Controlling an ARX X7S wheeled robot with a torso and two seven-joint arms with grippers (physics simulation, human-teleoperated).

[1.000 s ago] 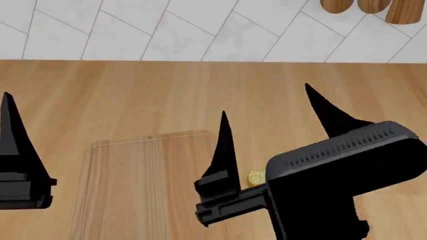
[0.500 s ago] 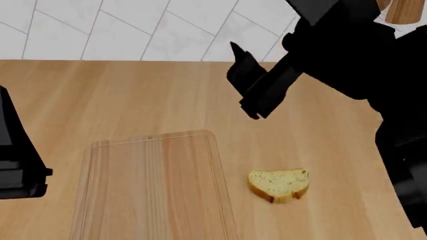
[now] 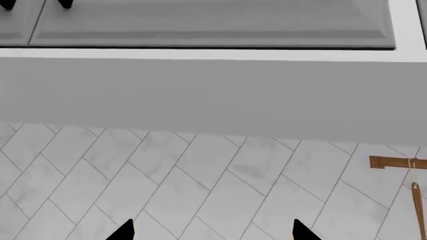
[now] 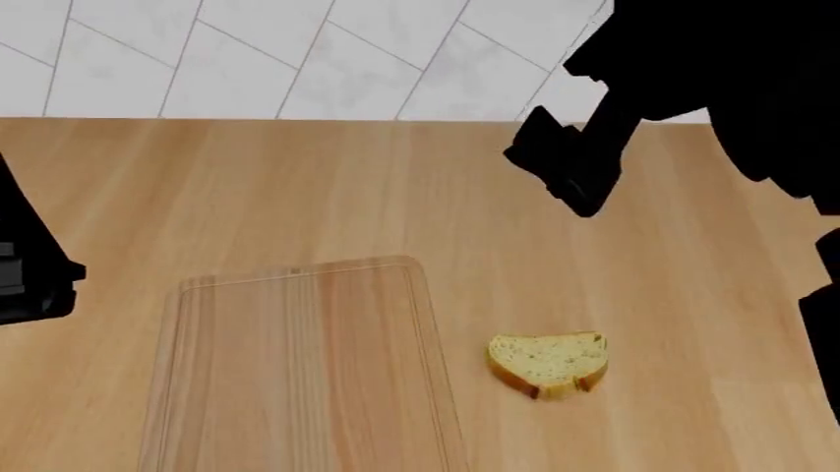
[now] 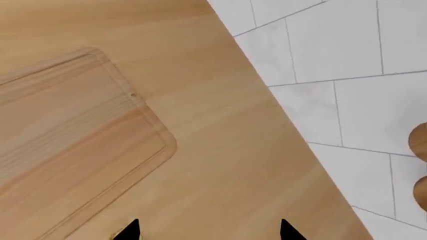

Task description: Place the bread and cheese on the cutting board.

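Observation:
The bread (image 4: 549,363), a small slice with a golden crust, lies flat on the wooden counter just right of the cutting board (image 4: 302,364). The light wooden board has nothing on it, and one of its rounded corners shows in the right wrist view (image 5: 73,125). The cheese is out of view. My right arm (image 4: 715,88) hangs high at the back right, well above and behind the bread. My right gripper (image 5: 209,231) is open over bare counter. My left gripper (image 3: 212,231) is open too, facing the tiled wall, with nothing between its fingertips.
A white tiled wall (image 4: 329,59) runs along the back of the counter (image 4: 329,187). A grey cabinet (image 3: 200,90) and a wooden rail (image 3: 393,162) hang on the wall. Wooden items (image 5: 420,142) hang at the back right. My left arm (image 4: 27,280) shows at the left edge.
My right arm rose from low over the bread up and back to the right, uncovering the slice. My left arm slid further out at the left edge.

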